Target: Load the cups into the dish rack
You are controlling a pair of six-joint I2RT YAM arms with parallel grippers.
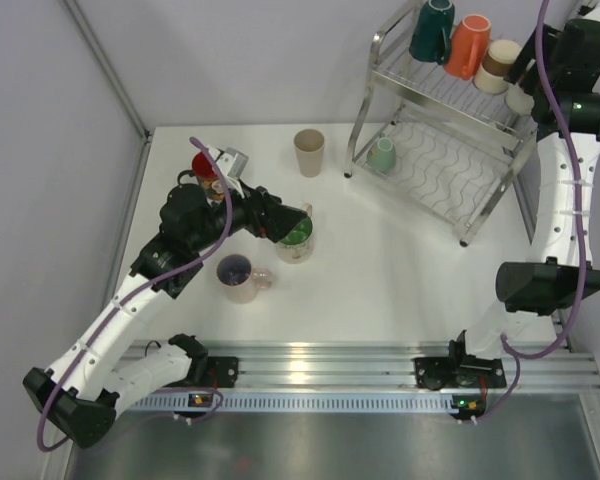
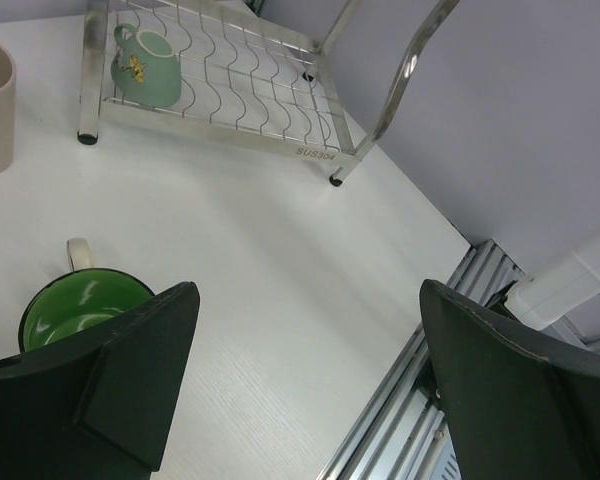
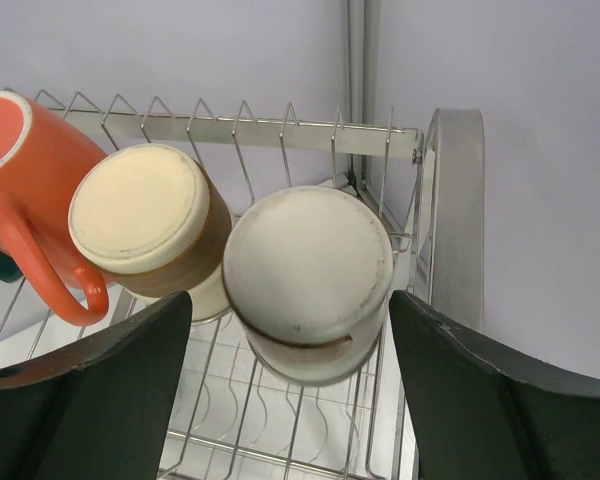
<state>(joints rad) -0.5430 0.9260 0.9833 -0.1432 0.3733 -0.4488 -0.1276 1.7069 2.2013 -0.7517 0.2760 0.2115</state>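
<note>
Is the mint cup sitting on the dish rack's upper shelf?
No, the mint cup lies on the dish rack's lower shelf.

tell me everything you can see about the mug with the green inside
The green-lined mug stands upright and empty on the white table, left of centre. Its inside is glossy bright green under a dark rim. The outside and the small loop handle look cream, like enamel. The handle sits on the side away from the left wrist camera. The open left gripper hangs over it, with one finger overlapping the rim in view. Whether they touch I cannot tell.
</note>
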